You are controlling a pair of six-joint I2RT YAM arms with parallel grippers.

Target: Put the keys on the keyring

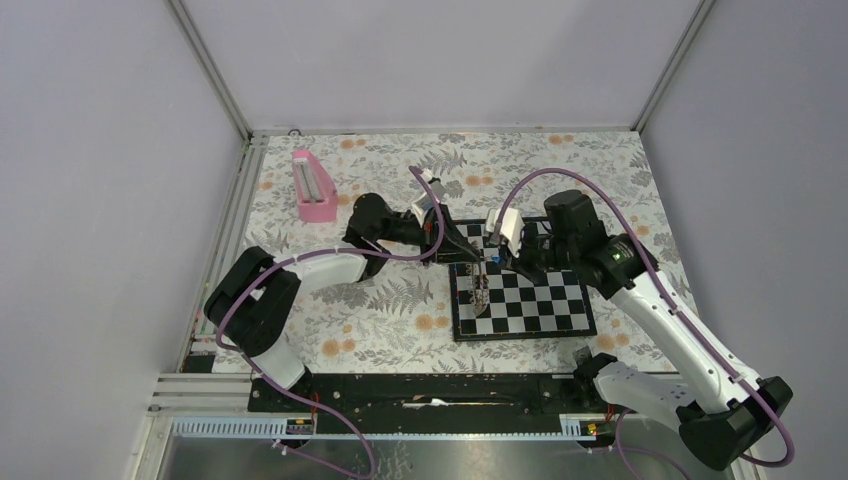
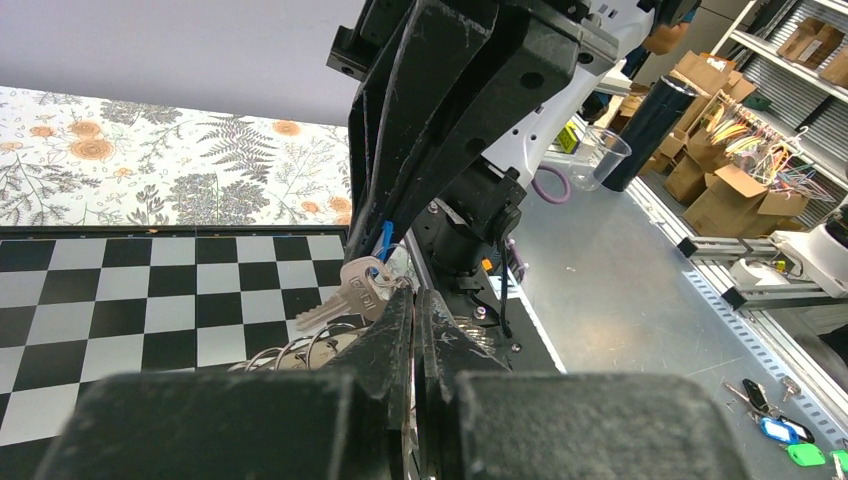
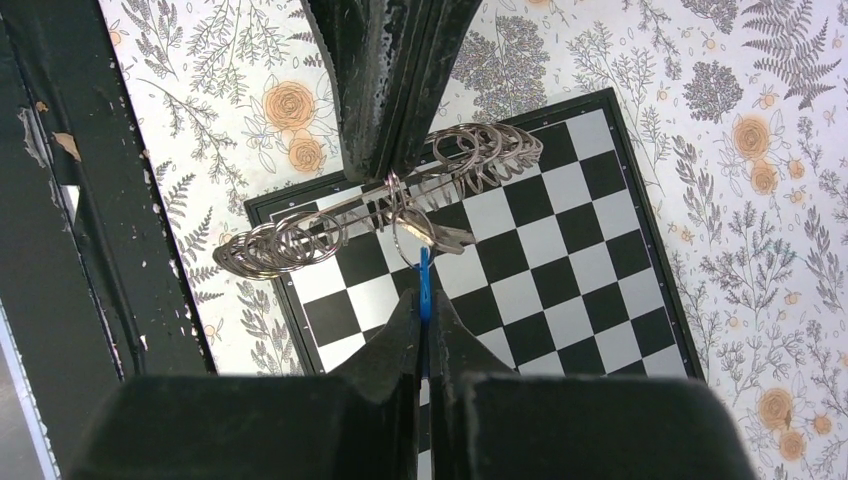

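- The keyring [image 3: 295, 240], a long chain-like band of grey wire loops, is hanging in the air over the far left part of the chessboard [image 1: 530, 305]; in the right wrist view it is stretching in a sagging line, one end out past the board's left edge, the other bunching over the board's squares
- The left end effector [image 3: 386, 170] is gripping the keyring near its middle, jaws pressing tight together on the band; the loops are drooping to either side of the grip
- The blue key [image 3: 424, 283] is showing edge-on as a thin bright blue strip just below the band; the right end effector [image 3: 424, 312] is pinching it, fingers closing to a narrow slit around the blue part
- A silver key [image 2: 352, 293] is lying against the band right beside the blue one, its blade pointing left in the left wrist view; whether either key is actually threading onto a loop I cannot tell
- The two end effectors are meeting tip to tip over the board's far left corner, the left arm reaching in from the left, the right arm from the right
- The chessboard is lying flat on the table [image 1: 400, 325], which is wearing a floral cloth; a pink tray [image 1: 313, 187] is sitting well apart at the far left
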